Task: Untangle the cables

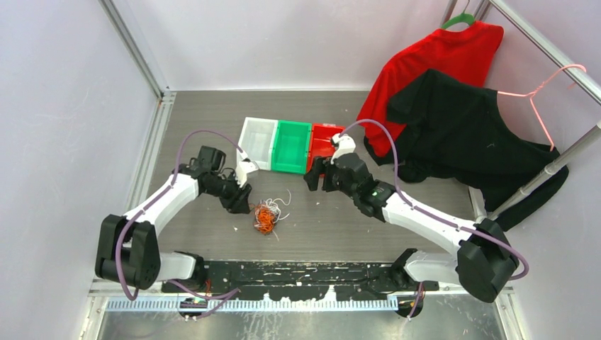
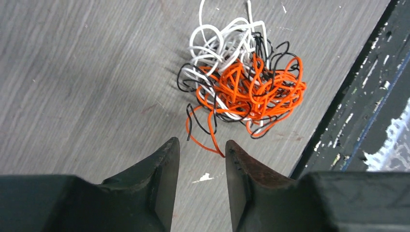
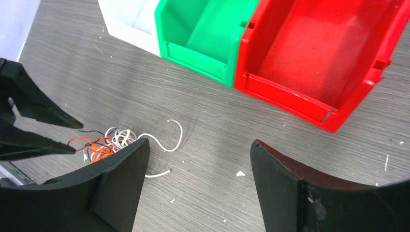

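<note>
Lying clumped on the table (image 2: 72, 72), the cables (image 2: 244, 87) are faced closely by the parted, empty left gripper (image 2: 200, 152), apparently for plucking out a strand, while the right gripper (image 3: 198, 159) is held wide open nearby.

White links (image 1: 166, 202), purple cables (image 1: 191, 136), black tools (image 2: 201, 142) (image 3: 199, 142)

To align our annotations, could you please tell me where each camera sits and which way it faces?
Top external: above and behind the robot, looking down on the table; the left arm and right arm both show.
Left wrist: on the left arm, looking down past its open left claw at the cables.
Right wrist: on the right arm, looking past its open right claw toward the bins.
Shared: all three show the cables; the right wrist also catches the left claw.
</note>
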Available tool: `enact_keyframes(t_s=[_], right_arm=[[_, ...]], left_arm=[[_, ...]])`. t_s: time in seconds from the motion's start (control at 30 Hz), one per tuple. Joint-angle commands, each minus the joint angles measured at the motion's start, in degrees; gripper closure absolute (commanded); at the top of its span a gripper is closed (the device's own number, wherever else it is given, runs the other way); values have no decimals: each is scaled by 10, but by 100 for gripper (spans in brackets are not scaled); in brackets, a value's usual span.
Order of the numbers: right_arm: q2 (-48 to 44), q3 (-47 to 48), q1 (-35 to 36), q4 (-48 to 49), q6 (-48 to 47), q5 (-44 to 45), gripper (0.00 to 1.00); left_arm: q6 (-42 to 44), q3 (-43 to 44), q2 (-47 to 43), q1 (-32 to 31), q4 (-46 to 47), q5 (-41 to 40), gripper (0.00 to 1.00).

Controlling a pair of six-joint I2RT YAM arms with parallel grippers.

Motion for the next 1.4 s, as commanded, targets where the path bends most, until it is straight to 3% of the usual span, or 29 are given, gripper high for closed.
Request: enact_keyframes(t_s=[0.0, 0.1, 0.27, 0.77, 0.97, 1.37], right_arm=[[11, 36, 13, 10, -9, -3, 19], [21, 43, 20, 10, -9, -12, 19], [42, 61, 32, 13, -11, -29, 16], [150, 147, 118, 70, -24, -80, 3], [184, 161, 144, 122, -15, -108, 4], [226, 163, 178, 193, -7, -75, 8]], left_arm=[[-21, -7, 4, -7, 61, -8, 65], [-26, -2, 6, -8, 70, -45, 83], [-6, 20, -13, -7, 32, -78, 97], [-53, 89, -112, -8, -95, -30, 97], [-113, 109, -142, -7, -119, -6, 99], [-213, 151, -169, -8, -152, 9, 100]])
